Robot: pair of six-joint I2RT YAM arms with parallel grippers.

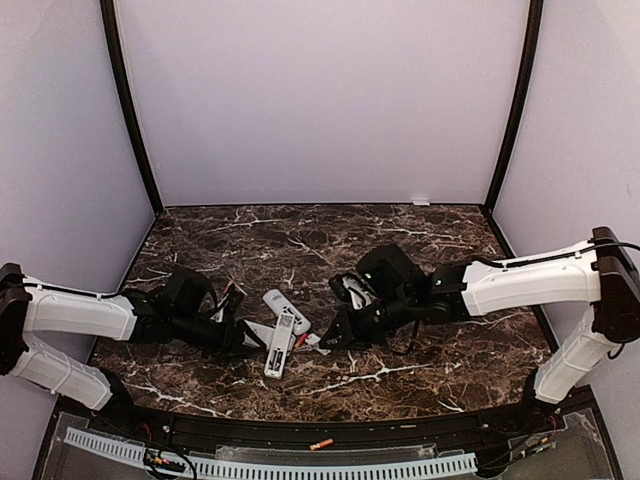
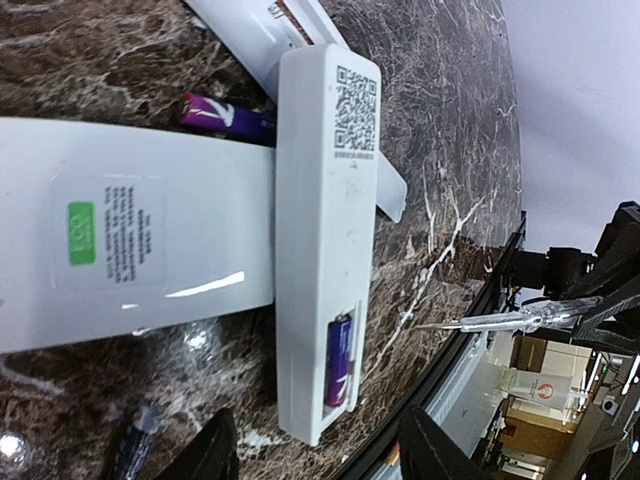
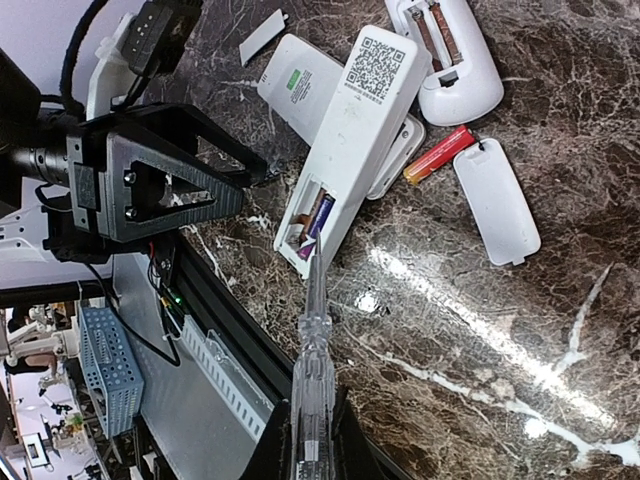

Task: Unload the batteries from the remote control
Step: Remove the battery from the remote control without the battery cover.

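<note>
R pincer (image 3: 308,445), clamped on clear pick (image 3: 312,320), needs its tip eased under purple battery (image 3: 320,213) just ahead, levering gently, while L pincer (image 2: 320,448), jaws apart, shd steady remote (image 2: 322,200).

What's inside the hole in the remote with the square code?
A purple battery lies in the remote. Whether another sits beside it is too blurry to tell.

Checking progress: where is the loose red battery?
Right wrist view, upper right: the red battery lies between the QR-code remote and a white cover.
</note>
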